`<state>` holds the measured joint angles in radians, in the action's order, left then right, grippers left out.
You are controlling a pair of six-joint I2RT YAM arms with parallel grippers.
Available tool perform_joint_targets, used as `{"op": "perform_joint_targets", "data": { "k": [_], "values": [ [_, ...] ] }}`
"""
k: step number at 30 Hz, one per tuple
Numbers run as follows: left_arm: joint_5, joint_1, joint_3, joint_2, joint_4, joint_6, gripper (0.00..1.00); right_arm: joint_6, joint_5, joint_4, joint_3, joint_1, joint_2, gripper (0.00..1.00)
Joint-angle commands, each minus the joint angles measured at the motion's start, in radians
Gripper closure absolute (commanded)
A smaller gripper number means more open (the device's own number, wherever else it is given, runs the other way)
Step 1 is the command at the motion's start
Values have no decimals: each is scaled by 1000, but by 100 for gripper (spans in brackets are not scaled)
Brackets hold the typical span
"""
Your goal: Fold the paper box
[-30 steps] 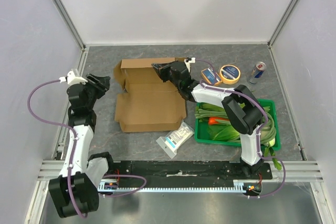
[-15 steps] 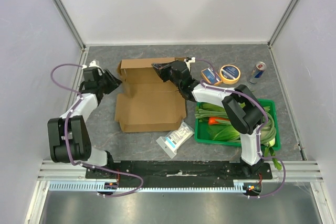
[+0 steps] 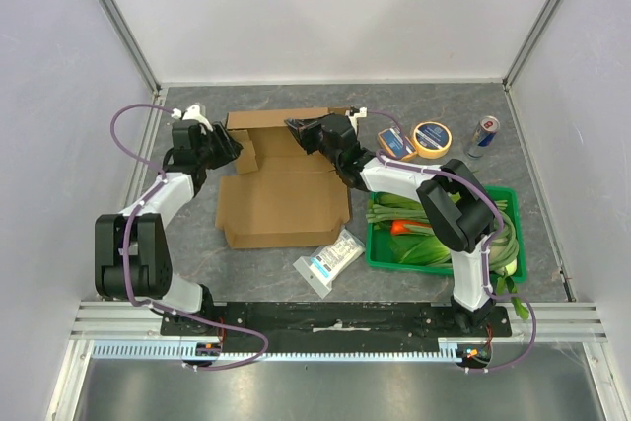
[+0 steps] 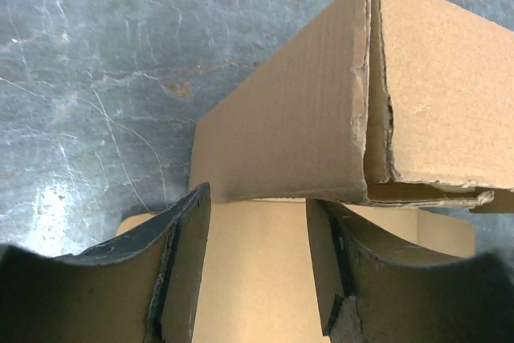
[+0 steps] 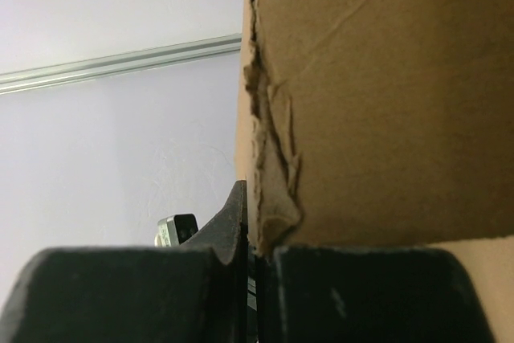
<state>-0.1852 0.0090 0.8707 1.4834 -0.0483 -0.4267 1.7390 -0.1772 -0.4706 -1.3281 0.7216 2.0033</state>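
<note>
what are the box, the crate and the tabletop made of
Box: brown corrugated cardboard, matte; torn edges show layered plies.
Crate: looks like green plastic, smooth moulded walls.
Tabletop: grey, marbled veins with a sheen; stone or stone-look laminate, cannot tell which.

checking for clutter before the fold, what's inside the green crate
The green crate holds long green vegetables and one orange-red piece. The right arm crosses above it, hiding part of the contents and the floor.
</note>
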Motion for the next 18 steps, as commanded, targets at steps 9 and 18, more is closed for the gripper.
{"op": "perform_joint_targets", "data": {
  "k": [9,18],
  "values": [
    [53,-30,-114,5,-413,178,50,-21,27,61,-13,2,3,100],
    [303,-122,-124,20,-429,164,72,-10,33,66,-25,4,8,100]
  ]
}}
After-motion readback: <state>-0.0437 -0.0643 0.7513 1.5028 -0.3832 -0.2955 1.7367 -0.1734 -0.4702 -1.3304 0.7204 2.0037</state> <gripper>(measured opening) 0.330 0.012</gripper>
